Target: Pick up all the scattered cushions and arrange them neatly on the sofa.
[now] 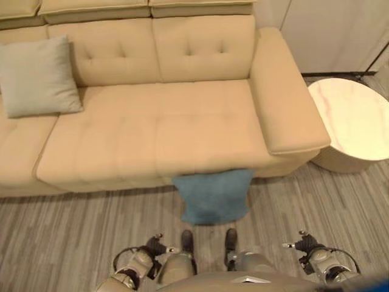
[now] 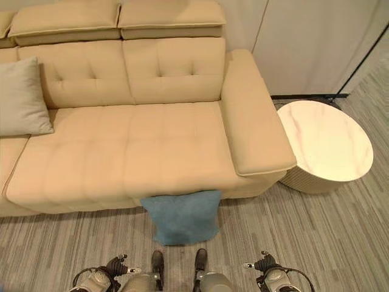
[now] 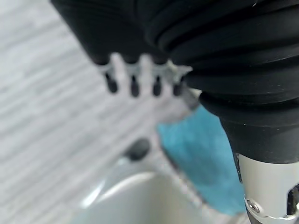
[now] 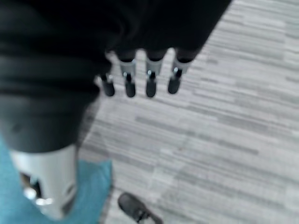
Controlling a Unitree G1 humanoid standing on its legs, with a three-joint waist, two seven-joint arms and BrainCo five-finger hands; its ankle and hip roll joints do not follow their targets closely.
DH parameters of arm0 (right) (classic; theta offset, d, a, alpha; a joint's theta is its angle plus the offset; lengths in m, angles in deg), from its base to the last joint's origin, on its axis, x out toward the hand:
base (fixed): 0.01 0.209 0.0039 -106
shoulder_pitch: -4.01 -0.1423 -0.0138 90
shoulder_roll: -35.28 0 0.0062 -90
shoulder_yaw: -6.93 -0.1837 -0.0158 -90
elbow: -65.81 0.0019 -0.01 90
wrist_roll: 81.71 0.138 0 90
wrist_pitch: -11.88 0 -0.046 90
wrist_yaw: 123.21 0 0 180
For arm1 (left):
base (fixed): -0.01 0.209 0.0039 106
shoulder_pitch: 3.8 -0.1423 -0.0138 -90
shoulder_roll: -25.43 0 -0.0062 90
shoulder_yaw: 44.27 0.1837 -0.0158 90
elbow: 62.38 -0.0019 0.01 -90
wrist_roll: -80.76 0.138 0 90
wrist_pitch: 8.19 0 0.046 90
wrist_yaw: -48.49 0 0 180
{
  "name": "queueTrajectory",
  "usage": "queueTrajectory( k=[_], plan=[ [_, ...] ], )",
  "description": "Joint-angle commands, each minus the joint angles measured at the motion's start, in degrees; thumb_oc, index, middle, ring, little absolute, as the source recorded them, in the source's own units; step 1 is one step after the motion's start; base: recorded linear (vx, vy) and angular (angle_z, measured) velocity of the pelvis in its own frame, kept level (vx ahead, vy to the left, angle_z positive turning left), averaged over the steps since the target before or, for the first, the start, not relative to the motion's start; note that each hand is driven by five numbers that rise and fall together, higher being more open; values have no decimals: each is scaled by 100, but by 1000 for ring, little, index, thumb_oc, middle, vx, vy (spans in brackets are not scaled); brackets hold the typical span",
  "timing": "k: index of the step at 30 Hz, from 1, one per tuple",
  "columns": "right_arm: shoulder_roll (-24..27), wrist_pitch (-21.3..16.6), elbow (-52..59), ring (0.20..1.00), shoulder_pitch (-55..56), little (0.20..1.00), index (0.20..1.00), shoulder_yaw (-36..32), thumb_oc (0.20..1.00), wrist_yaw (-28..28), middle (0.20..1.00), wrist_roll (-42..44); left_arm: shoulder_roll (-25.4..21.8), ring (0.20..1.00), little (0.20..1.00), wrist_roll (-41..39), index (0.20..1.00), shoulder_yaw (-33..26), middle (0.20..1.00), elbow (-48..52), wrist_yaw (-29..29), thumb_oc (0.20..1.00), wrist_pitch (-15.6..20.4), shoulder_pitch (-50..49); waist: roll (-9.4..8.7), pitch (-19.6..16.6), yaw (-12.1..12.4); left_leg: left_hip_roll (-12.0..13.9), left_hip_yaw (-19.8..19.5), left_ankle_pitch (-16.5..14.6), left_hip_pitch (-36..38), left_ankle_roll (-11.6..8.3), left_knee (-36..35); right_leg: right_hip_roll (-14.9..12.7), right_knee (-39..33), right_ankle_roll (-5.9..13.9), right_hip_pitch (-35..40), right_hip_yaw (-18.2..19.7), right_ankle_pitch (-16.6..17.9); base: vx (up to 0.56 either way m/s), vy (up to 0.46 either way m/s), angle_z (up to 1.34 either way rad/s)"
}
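A blue cushion lies on the floor, leaning against the front of the beige sofa just ahead of me. A grey cushion stands against the sofa's backrest at the left. My left hand hangs over the striped floor with straight fingers and holds nothing; the blue cushion shows beyond it. On the other side my right hand hangs the same way, fingers straight and empty, with a corner of the blue cushion nearby. Both hands are well short of the blue cushion.
A round white marble side table stands right of the sofa's right armrest. A white wall panel rises behind it. Grey striped flooring spreads in front of the sofa.
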Motion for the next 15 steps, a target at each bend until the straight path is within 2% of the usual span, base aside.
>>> queueTrajectory(
  k=[1,3,6,9,10,14,15],
  plan=[
    [-37,-26,162,1000,-80,1000,1000,150,1000,151,1000,109,-284,1000,1000,-276,1000,-249,1000,24,-218,1000,122,265,-327,-191,51,-252,23,-255,-674,20,556,-495,830,768,-383,382,-626,-61,51,-17],
    [-7,-66,308,1000,-250,1000,1000,208,1000,251,1000,147,-379,1000,1000,-514,1000,-332,1000,147,-351,1000,199,445,-356,-64,97,-279,37,-272,-943,52,693,-510,1038,767,-737,433,-603,-148,49,-9],
    [159,-196,924,1000,-947,1000,1000,187,1000,674,1000,493,-555,1000,1000,-1462,1000,-527,1000,783,-786,1000,517,1095,-367,328,172,-335,80,-181,-1894,61,1067,-606,1607,709,-1841,507,-508,-243,54,-6],
    [286,-266,1330,1000,-1487,1000,1000,138,1000,1111,1000,789,-590,1000,1000,-2180,1000,-564,1000,1146,-1115,1000,749,1575,-340,550,167,-267,74,-156,-2649,40,1404,-667,1945,672,-2594,531,-495,-144,2,2],
    [311,-280,1386,1000,-1651,1000,1000,139,1000,1237,1000,851,-590,1000,1000,-2376,1000,-558,1000,1197,-1185,1000,788,1725,-330,571,154,-241,54,-333,-2812,-7,1543,-674,2101,706,-2759,558,-659,-75,-11,-7],
    [443,-377,1553,1000,-2207,1000,1000,128,1000,1555,1000,1077,-642,1000,1000,-2836,1000,-540,1000,1293,-1382,1000,951,2248,-315,643,99,-177,31,-355,-3523,-13,1863,-698,2407,704,-3471,624,-665,-76,-32,-5],
    [619,-518,1820,1000,-2785,1000,1000,80,1000,1912,1000,1266,-731,1000,1000,-3161,1000,-502,1000,1530,-1575,1000,1081,2782,-274,707,28,-120,-46,-402,-4346,-12,2268,-716,2771,685,-4270,731,-717,-100,-42,-13]
  ],
)
